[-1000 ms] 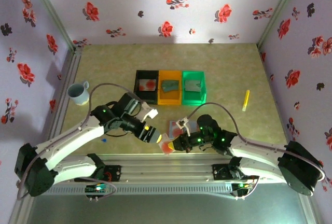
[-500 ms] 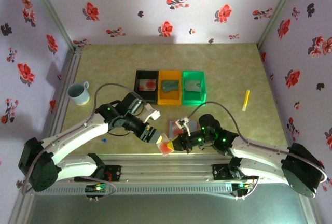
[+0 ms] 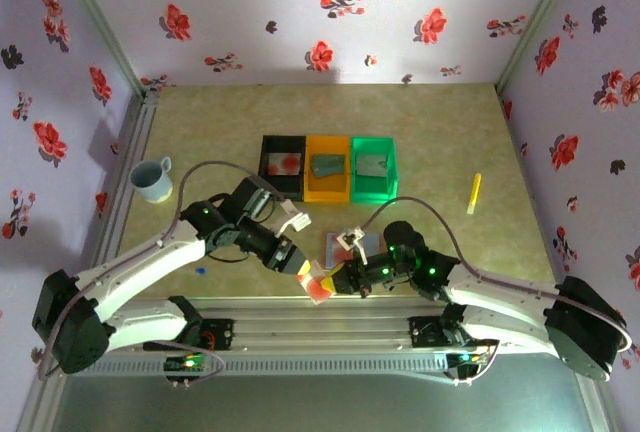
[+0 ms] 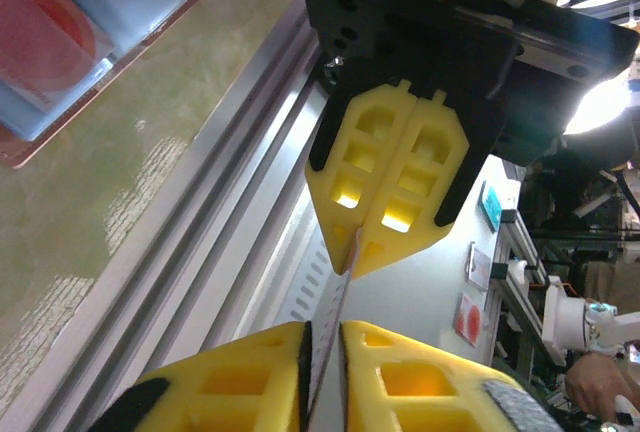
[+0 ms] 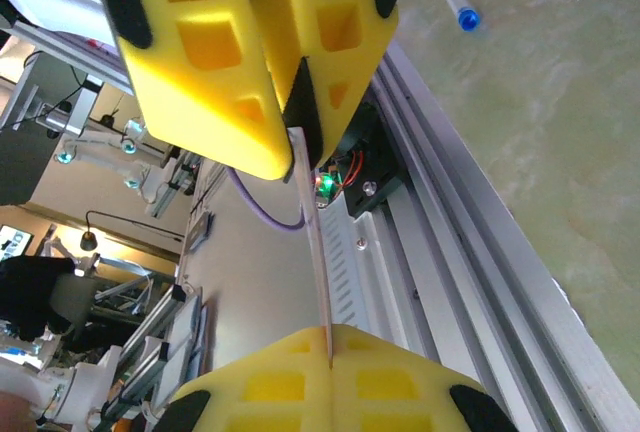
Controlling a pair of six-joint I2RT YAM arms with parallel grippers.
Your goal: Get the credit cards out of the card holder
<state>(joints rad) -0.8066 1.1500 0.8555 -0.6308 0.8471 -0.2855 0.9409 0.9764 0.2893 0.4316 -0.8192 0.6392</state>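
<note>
A credit card [image 3: 320, 285], pale with a red-orange blotch, hangs above the table's front edge between both grippers. My right gripper [image 3: 336, 279] is shut on one end of it. My left gripper [image 3: 308, 271] is closing on the other end. The left wrist view shows the card [image 4: 341, 277] edge-on, running from my left gripper [image 4: 322, 330] to the right gripper's fingertips [image 4: 380, 242]. In the right wrist view the card [image 5: 315, 242] enters my right gripper [image 5: 330, 337]. The card holder [image 3: 352, 246] lies open behind the grippers, with another red-blotched card [image 4: 40, 37] inside.
A black bin [image 3: 283, 142] holding a card, an orange bin [image 3: 327, 192] and a green bin [image 3: 374, 192] stand in a row mid-table. A mug [image 3: 152, 178] is at the left and a yellow pen [image 3: 475, 192] at the right. The metal rail [image 3: 320, 314] runs below the grippers.
My left gripper has shifted slightly right and is closing its jaws on the card that the right gripper holds. The right gripper stayed shut on the card.
</note>
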